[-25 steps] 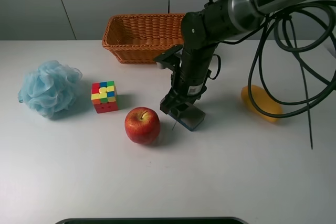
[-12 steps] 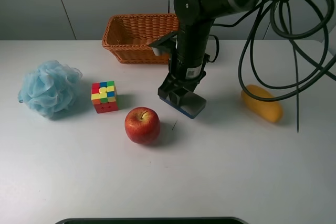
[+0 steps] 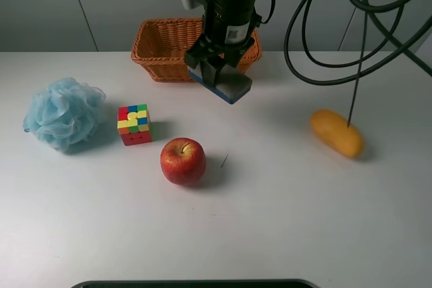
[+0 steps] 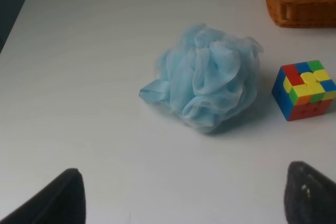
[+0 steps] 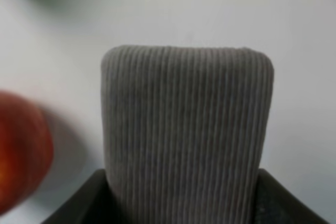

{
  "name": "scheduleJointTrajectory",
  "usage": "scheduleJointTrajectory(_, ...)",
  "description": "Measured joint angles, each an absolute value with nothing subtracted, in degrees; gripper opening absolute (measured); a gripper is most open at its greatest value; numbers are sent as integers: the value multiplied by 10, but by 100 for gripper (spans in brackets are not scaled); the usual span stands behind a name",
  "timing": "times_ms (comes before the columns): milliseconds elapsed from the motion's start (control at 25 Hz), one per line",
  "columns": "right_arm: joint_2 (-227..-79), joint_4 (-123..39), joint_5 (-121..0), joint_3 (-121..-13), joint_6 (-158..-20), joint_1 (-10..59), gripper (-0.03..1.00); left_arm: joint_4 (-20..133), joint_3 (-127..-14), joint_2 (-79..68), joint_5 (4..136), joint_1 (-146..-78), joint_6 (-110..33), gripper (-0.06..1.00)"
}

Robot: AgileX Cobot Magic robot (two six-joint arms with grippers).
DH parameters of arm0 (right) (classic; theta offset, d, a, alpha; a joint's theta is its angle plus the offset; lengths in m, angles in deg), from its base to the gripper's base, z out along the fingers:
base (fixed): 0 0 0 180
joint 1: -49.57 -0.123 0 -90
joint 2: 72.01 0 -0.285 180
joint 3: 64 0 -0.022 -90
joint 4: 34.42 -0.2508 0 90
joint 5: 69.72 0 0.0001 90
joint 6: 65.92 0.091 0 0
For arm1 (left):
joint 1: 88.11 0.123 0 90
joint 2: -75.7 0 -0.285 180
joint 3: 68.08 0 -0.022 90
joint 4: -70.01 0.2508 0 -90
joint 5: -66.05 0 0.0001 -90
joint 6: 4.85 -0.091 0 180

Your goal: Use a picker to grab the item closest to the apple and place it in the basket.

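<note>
My right gripper (image 3: 214, 72) is shut on a flat grey ribbed pad with a blue edge (image 3: 230, 86) and holds it in the air at the front rim of the wicker basket (image 3: 160, 46). The pad fills the right wrist view (image 5: 186, 124), with the blurred apple (image 5: 21, 150) at the edge. The red apple (image 3: 182, 160) sits on the table in front, well below the pad. My left gripper (image 4: 184, 200) is open and empty, high over the table short of the blue bath pouf (image 4: 210, 85).
A colourful puzzle cube (image 3: 134, 124) stands left of the apple, and it also shows in the left wrist view (image 4: 304, 90). The blue pouf (image 3: 64, 111) lies at the far left. A yellow-orange fruit (image 3: 336, 133) lies at the right. Black cables hang at the upper right.
My right gripper has lifted the grey pad from the table beside the apple and carried it up and back to the basket's front rim. The other objects have not moved.
</note>
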State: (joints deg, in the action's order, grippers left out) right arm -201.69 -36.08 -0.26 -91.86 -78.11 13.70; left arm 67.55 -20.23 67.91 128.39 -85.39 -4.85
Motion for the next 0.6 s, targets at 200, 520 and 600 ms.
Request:
scheduleJointTrajectory(200,-2022,-348,-1,-998,-772,137,40,676,-202,679,1284,-854,-49,73)
scheduleJointTrajectory(520,-2060,-326,-57,-1101,-771,156,40,676,-202,679,1284,-854,-49,73)
scheduleJointTrajectory(600,-2073,-325,-94,-1116,-771,167,40,676,-202,679,1284,-854,-49,73)
